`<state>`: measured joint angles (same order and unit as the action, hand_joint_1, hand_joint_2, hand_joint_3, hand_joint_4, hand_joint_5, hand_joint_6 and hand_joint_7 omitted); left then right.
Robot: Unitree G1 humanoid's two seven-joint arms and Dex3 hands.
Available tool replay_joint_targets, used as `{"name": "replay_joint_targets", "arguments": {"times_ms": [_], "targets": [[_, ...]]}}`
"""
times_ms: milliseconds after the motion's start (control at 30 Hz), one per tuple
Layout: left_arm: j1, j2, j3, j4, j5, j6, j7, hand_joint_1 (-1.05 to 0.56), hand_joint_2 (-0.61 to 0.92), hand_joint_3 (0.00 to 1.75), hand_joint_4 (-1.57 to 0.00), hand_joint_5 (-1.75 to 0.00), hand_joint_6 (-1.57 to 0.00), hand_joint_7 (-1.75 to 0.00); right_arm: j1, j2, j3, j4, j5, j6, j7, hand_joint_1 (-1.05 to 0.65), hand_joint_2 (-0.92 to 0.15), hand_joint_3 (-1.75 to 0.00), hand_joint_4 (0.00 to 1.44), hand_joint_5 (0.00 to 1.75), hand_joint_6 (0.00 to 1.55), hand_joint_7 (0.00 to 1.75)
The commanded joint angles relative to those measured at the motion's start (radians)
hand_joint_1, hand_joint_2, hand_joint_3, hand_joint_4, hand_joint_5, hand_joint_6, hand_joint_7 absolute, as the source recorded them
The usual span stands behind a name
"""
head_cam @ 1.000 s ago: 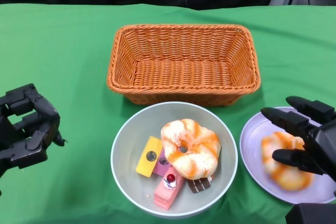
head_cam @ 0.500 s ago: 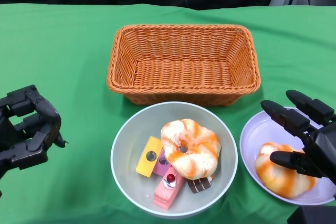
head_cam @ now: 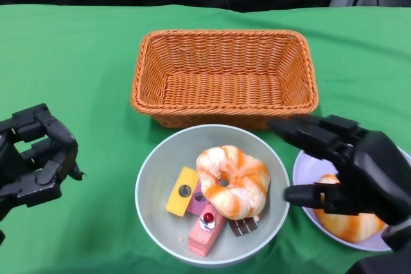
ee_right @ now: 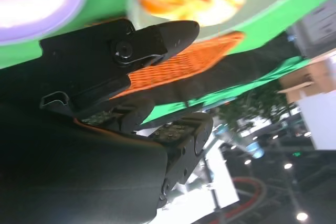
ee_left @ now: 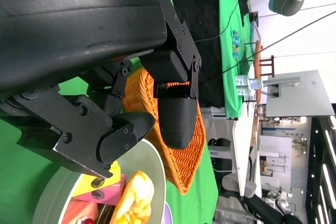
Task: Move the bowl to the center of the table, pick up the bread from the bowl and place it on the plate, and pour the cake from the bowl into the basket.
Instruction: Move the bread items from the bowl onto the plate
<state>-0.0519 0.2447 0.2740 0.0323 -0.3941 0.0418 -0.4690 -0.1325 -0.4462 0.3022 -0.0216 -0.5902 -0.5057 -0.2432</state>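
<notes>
Green cloth covers the table (head_cam: pixel 77 49), with dark background along the far edge. Our bowl (head_cam: pixel 154 171) already sits near centre, just on the near side of the wicker basket (head_cam: pixel 225 75), so tipping it into the basket later should need only a short forward motion. Inside the bowl lie a ring-shaped bread (head_cam: pixel 232 181) and several cake pieces: a yellow cake (head_cam: pixel 182 190), a pink cake (head_cam: pixel 205 229) topped with a cherry, and a small chocolate cake (head_cam: pixel 244 225). The bread rests partly on top of the cakes, which we judge is why it has to come out before any pouring.

To the right stands the lilac plate (head_cam: pixel 307 171), touching or nearly touching the bowl's rim; one orange-and-white bread piece (head_cam: pixel 347 226) lies on it.

Our right hand (head_cam: pixel 350 171) hovers between plate and bowl with its fingers spread wide apart, holding nothing, pointing left toward the bread in the bowl. We judge it is set up to reach for that ring next.

Our left hand (head_cam: pixel 32 158) waits at the near left, well apart from the bowl, fingers curled inward around nothing, probably keeping out of the way until the bowl needs lifting.
</notes>
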Motion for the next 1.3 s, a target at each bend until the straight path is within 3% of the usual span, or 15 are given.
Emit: {"name": "replay_joint_targets", "arguments": {"times_ms": [33, 167, 267, 333, 433, 567, 967, 1100, 1300], "targets": [[0.001, 0.005, -0.003, 0.004, 0.013, -0.017, 0.009, -0.06, 0.58, 1.01, -0.78, -1.68, -0.84, -1.34, 0.035, 0.003, -0.030, -0.166, 0.051, 0.085, 0.136, -0.75, -0.92, -0.11, 0.55, 0.06, 0.48, 0.01], [0.000, 0.004, -0.002, 0.006, 0.015, -0.018, 0.008, -0.06, 0.58, 1.03, -0.76, -1.69, -0.83, -1.34, 0.052, 0.021, -0.048, -0.220, 0.057, 0.124, 0.201, -0.76, -0.92, -0.12, 0.55, 0.05, 0.48, 0.01], [-0.006, 0.002, -0.003, 0.015, 0.014, -0.020, 0.007, -0.05, 0.58, 1.03, -0.77, -1.68, -0.83, -1.33, 0.041, 0.018, -0.037, -0.309, 0.066, 0.173, 0.307, -0.77, -0.92, -0.09, 0.56, 0.05, 0.49, 0.01], [-0.009, 0.000, -0.005, 0.012, 0.010, -0.015, 0.009, -0.05, 0.58, 1.03, -0.78, -1.67, -0.83, -1.33, 0.003, 0.030, 0.014, -0.326, 0.018, 0.196, 0.380, -0.78, -0.92, -0.06, 0.57, 0.05, 0.50, 0.01], [-0.010, -0.002, -0.004, 0.011, 0.009, -0.012, 0.010, -0.06, 0.58, 1.03, -0.79, -1.66, -0.83, -1.33, -0.011, 0.043, 0.031, -0.336, -0.007, 0.211, 0.423, -0.79, -0.92, -0.04, 0.58, 0.04, 0.50, 0.01], [0.000, -0.010, -0.012, -0.013, 0.022, -0.016, 0.023, -0.06, 0.57, 1.02, -0.78, -1.65, -0.83, -1.33, -0.111, 0.075, 0.134, -0.242, -0.123, 0.199, 0.486, -0.79, -0.92, -0.05, 0.59, 0.03, 0.49, 0.00], [0.005, -0.016, -0.013, -0.028, 0.022, -0.008, 0.034, -0.05, 0.54, 1.06, -0.79, -1.67, -0.84, -1.33, -0.225, 0.139, 0.214, -0.045, -0.220, 0.202, 0.483, -0.75, -0.92, -0.01, 0.54, 0.00, 0.39, 0.00], [0.003, -0.009, -0.009, -0.021, 0.015, -0.018, 0.016, -0.06, 0.55, 1.06, -0.79, -1.66, -0.84, -1.32, -0.291, 0.141, 0.293, 0.085, -0.395, 0.176, 0.345, -0.78, -0.92, -0.04, 0.54, 0.00, 0.43, 0.01], [0.011, -0.012, -0.009, -0.041, 0.018, -0.015, 0.027, -0.07, 0.55, 1.04, -0.79, -1.65, -0.84, -1.31, -0.329, 0.178, 0.332, 0.187, -0.463, 0.202, 0.280, -0.76, -0.92, -0.07, 0.55, 0.01, 0.45, 0.01]]}}
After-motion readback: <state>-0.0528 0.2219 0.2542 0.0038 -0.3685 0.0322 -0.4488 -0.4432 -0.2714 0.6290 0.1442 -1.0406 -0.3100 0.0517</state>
